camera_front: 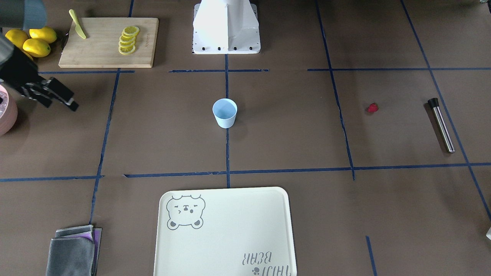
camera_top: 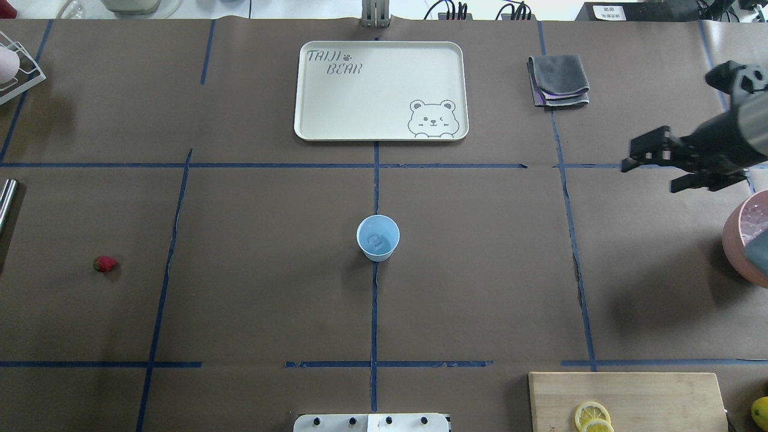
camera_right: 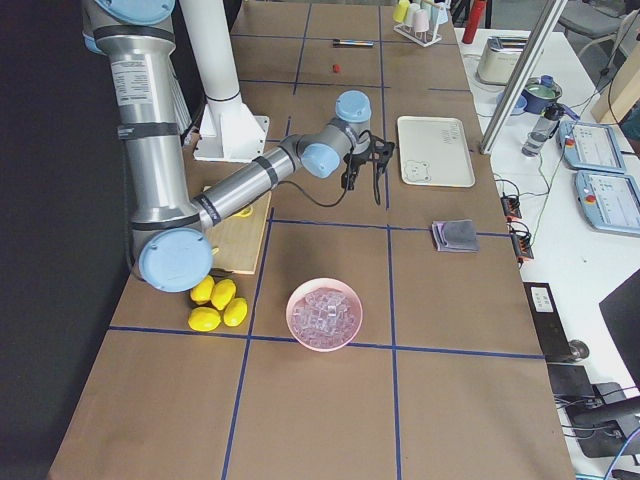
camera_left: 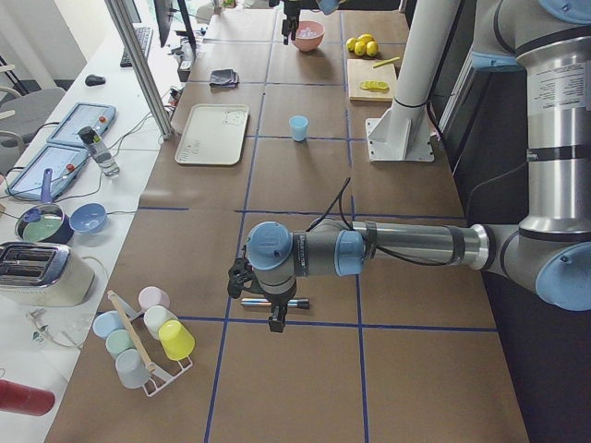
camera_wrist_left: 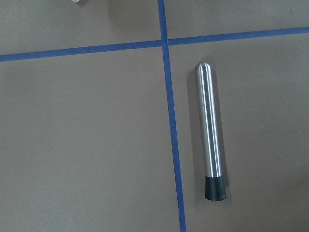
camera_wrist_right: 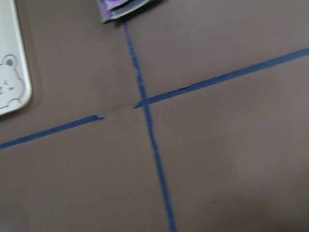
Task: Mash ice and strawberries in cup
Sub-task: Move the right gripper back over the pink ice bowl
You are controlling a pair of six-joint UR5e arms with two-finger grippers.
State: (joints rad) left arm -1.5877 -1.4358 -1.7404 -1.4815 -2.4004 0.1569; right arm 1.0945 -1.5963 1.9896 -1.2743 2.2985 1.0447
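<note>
The pale-blue cup [camera_top: 378, 237] stands upright at the table's middle, and one clear ice piece [camera_top: 377, 243] lies inside it. The cup also shows in the front view [camera_front: 224, 112]. More ice fills the pink bowl [camera_right: 324, 314] at the right edge of the overhead view. The strawberry [camera_top: 105, 264] lies alone on the left side. My right gripper [camera_top: 651, 177] is open and empty, in the air just beyond the bowl and far right of the cup. My left gripper [camera_left: 268, 303] hovers over a steel muddler [camera_wrist_left: 211, 133]; I cannot tell if it is open or shut.
A cream bear tray [camera_top: 312, 96] lies beyond the cup, with a folded grey cloth [camera_top: 558, 81] to its right. A cutting board [camera_front: 96, 53] with lemon slices [camera_front: 128, 40] and a knife [camera_front: 78, 24], plus whole lemons [camera_front: 34, 40], sit near the robot's right. A cup rack [camera_left: 143, 337] stands at the far left end.
</note>
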